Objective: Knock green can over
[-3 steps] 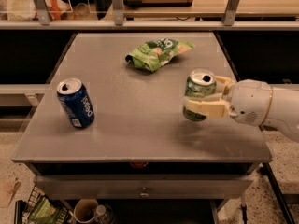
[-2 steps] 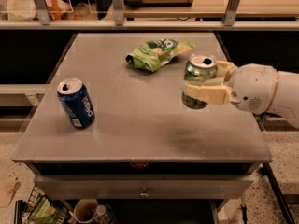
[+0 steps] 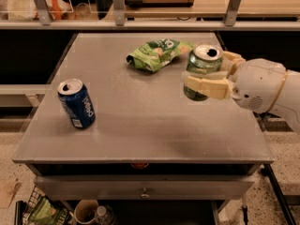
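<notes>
The scene is lit dimly and warmly from above — a dull sheen is spread across the grey counter (image 3: 140,130), a faint, diffuse shadow is cast beneath the tool (image 3: 202,75), seen at the right clasped around the green can (image 3: 197,67) — and the surroundings are left dark.

The grey table (image 3: 140,130) has a flat, dull top. A dark blue can (image 3: 76,103) stands on it at about 8 o'clock, close to the left edge, its opened top showing. A crumpled green snack bag (image 3: 157,54) lies flat at about 12 o'clock, toward the far edge. The middle of the top is bare. At 3 o'clock the tool (image 3: 205,74) reaches in over the right side, its fingers clamped around the green can (image 3: 199,67), which leans. The can's base is clear of the top.
</notes>
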Action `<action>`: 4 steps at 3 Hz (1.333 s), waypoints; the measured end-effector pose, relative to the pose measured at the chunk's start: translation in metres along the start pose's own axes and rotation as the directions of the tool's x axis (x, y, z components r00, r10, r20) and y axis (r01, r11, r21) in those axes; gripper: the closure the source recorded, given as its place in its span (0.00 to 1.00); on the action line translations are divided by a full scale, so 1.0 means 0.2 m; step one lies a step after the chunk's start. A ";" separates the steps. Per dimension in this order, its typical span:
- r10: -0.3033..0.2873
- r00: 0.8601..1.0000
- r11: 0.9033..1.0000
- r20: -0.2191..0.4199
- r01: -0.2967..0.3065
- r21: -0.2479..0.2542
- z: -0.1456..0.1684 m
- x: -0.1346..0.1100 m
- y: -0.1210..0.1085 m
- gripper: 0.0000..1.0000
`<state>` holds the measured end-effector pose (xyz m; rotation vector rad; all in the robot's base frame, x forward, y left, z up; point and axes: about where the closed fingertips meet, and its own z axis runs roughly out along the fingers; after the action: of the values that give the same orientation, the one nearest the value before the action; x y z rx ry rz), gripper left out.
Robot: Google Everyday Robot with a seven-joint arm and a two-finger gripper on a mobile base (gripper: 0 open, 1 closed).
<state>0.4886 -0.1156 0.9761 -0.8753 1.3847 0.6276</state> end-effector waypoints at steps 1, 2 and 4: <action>-0.143 0.987 0.989 0.079 0.138 0.060 -0.01 -0.04 0.02 1.00; -0.342 0.935 0.938 0.095 0.334 0.089 0.00 -0.06 0.05 1.00; -0.726 0.688 0.688 0.013 0.725 0.041 0.03 -0.05 0.09 1.00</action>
<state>0.4763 -0.1002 0.9828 -1.2815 0.8904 -0.0096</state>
